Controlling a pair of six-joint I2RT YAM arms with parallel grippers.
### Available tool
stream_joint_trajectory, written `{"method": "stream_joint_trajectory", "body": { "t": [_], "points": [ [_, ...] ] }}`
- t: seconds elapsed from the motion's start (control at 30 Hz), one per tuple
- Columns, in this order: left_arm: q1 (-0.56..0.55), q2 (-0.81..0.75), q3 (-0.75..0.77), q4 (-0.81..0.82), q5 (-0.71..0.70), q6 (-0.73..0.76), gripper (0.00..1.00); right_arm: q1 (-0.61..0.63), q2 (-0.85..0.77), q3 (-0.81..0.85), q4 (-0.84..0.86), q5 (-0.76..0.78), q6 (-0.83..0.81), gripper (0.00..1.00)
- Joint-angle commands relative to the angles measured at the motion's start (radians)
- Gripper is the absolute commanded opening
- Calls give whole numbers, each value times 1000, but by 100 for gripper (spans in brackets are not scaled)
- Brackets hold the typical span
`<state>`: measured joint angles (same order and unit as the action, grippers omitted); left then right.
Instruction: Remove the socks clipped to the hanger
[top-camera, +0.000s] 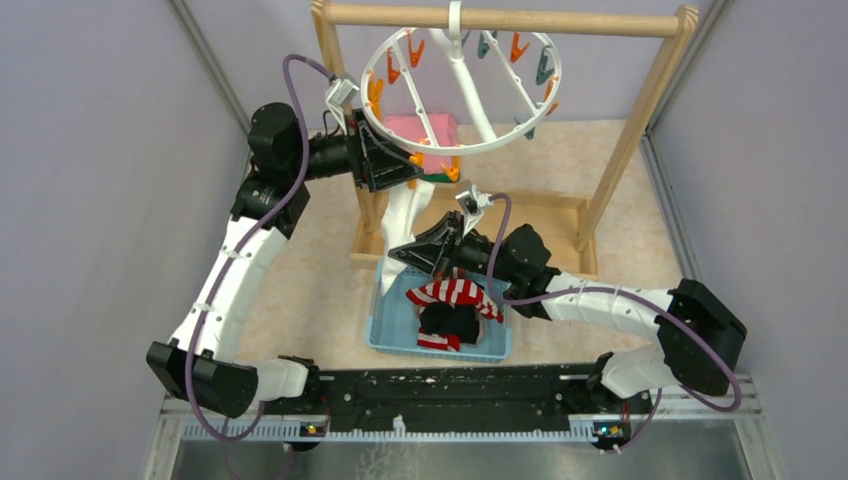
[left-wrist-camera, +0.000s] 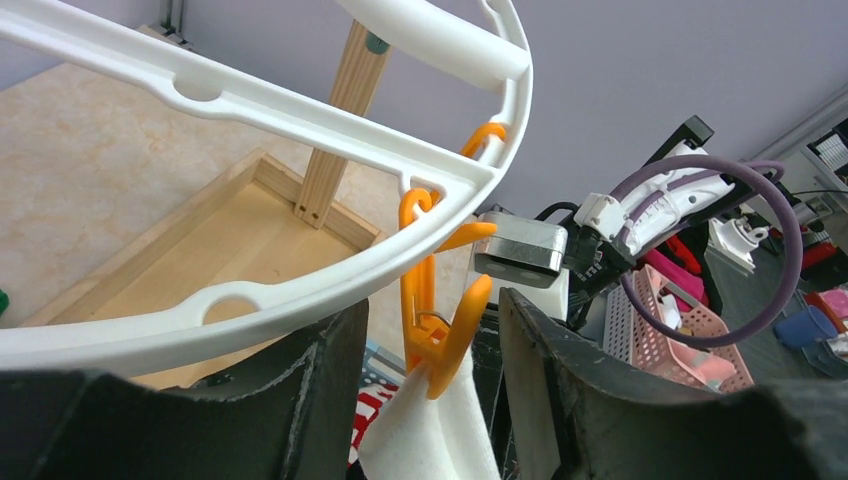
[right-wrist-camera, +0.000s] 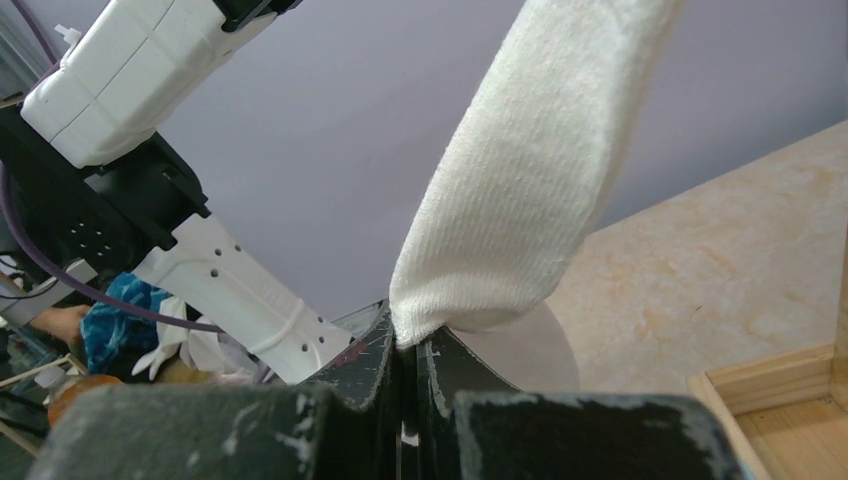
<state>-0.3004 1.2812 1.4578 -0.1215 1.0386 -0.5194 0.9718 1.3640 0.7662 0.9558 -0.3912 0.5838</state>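
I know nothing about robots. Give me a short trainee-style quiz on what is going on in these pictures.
1. True or false: the white sock is clipped to the hanger.
2. The right fingers are shut on: A the white sock, B a striped sock, C the wooden rack.
3. What hangs between the open left fingers?

Key: 1 true; 2 A; 3 the orange clip that holds the white sock.
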Motion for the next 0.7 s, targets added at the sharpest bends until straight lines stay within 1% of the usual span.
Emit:
{"method": "stream_joint_trajectory", "body": {
  "t": [0.0, 0.07, 0.23, 0.4, 0.43, 0.57, 0.67],
  "points": [
    [6, 5, -3, 93, -18, -39, 55, -3, -23, -4, 38, -30, 15, 0],
    [6, 11, 1, 110, -16, -53, 51, -3, -21, -2, 37, -31, 17, 0],
    [7, 20, 10, 114, -26, -57, 29, -7, -15, -1, 43, -32, 27, 0],
    [7, 17, 15, 85, -67, -28, 2, -16, -7, -7, 63, -32, 45, 0],
    [7, 17, 18, 72, -79, -15, 0, -18, -6, -9, 65, -31, 46, 0],
    [6, 14, 28, 44, -108, 16, 0, -24, -10, -17, 58, -29, 48, 0],
    [7, 11, 30, 5, -130, 59, 0, -27, -31, -30, 4, -19, 26, 0]
  ]
}}
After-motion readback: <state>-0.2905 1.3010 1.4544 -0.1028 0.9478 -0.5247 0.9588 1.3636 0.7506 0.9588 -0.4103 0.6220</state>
